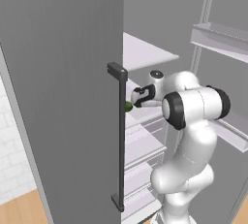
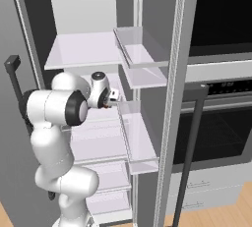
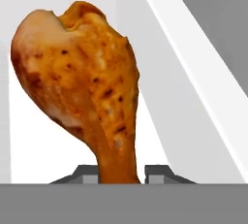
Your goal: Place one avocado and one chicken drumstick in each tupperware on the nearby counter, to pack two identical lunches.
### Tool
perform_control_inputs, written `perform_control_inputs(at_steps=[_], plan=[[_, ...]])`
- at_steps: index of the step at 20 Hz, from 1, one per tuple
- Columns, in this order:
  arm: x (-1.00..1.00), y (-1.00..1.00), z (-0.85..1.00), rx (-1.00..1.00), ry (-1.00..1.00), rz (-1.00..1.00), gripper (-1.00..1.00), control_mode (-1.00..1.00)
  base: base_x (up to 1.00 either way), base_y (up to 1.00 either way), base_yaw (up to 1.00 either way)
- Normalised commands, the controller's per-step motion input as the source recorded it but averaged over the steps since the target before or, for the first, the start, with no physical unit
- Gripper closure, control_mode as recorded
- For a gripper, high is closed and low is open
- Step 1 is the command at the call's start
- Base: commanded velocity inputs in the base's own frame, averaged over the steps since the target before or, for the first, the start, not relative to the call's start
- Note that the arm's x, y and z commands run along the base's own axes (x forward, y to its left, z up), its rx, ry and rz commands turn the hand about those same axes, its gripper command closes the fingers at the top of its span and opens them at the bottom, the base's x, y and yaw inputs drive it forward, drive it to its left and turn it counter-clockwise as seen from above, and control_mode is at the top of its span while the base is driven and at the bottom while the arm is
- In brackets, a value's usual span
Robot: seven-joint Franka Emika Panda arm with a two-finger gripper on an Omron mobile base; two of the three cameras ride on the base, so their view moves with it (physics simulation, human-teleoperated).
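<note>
In the hand view the chicken drumstick point(image 3: 80, 77), orange-brown and speckled, stands with its plump end up and its thin end down between my two fingertips point(image 3: 87, 172). My gripper point(image 3: 121, 172) is shut on that thin end. The gripper point(image 1: 138, 97) reaches into the open fridge at the level of a middle shelf point(image 2: 114, 98). A small green avocado point(image 1: 128, 105) lies on that shelf just left of the hand, half hidden by the door edge. The tupperware and the counter are out of view.
The grey fridge door point(image 1: 63, 87) with its dark vertical handle point(image 1: 119, 140) stands open close on the left. Glass shelves point(image 2: 83, 49) and door bins point(image 2: 142, 59) surround the hand. A black oven point(image 2: 221, 123) with a bar handle is on the right.
</note>
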Motion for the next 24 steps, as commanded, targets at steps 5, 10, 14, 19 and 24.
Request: perform_control_inputs(at_steps=[5, 10, 14, 19, 24], plan=[[-0.63, 0.19, 0.33, -0.03, -0.05, 0.00, 1.00, -1.00, 0.00, 0.00, 0.00], [-0.80, 0.07, 0.62, 0.00, -0.01, 0.00, 1.00, -1.00, 0.00, 0.00, 0.00], [-1.00, 0.00, 0.56, 0.00, 0.03, -0.08, 1.00, -1.00, 0.00, 0.00, 0.00], [-1.00, 0.00, 0.34, 0.00, 0.00, -0.04, 1.00, -1.00, 0.00, 0.00, 0.00], [-1.00, 0.00, 0.38, 0.03, 0.00, 0.00, 1.00, -1.00, 0.00, 0.00, 0.00]])
